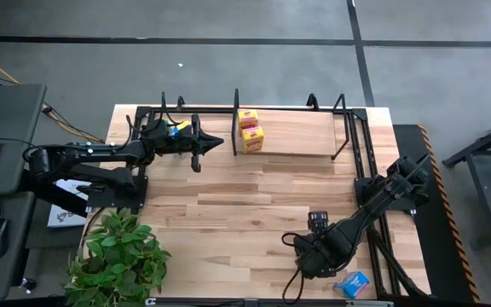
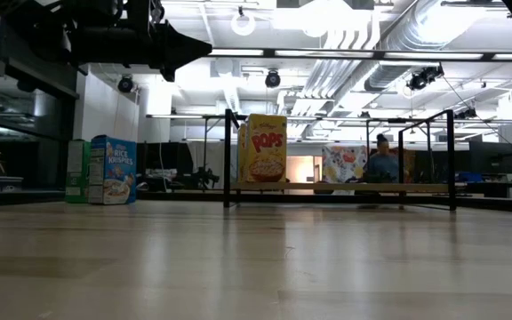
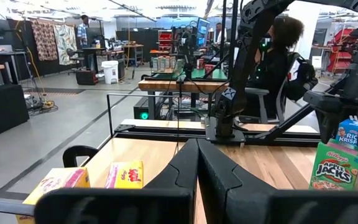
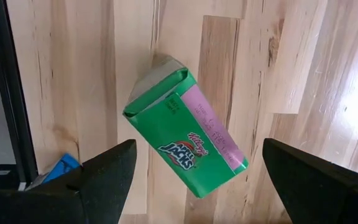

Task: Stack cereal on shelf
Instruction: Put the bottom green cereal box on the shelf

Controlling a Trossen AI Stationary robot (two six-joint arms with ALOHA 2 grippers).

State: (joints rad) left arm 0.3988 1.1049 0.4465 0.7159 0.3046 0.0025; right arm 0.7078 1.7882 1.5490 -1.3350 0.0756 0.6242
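Observation:
Two yellow-orange cereal boxes (image 1: pixel 247 118) (image 1: pixel 252 138) stand on the left end of the shelf's board (image 1: pixel 305 132); one shows as Pops in the low view (image 2: pixel 262 148). My left gripper (image 1: pixel 220 141) is shut and empty, raised just left of the shelf. My right gripper (image 1: pixel 311 256) is open near the front right and points down. Its fingers stand on either side of a green cereal box (image 4: pixel 185 149) without touching it. That box stands upright on the table in the left wrist view (image 3: pixel 334 165). A blue box (image 1: pixel 352 284) sits beside it. Another green box (image 2: pixel 76 169) and another blue box (image 2: pixel 112 169) stand under my left arm.
A potted plant (image 1: pixel 118 256) sits at the table's near left corner. The shelf's black tube frame (image 1: pixel 348 128) rises around the board. A person (image 3: pixel 284 56) sits beyond the table's right side. Bare tabletop (image 1: pixel 245 205) lies between the two arms.

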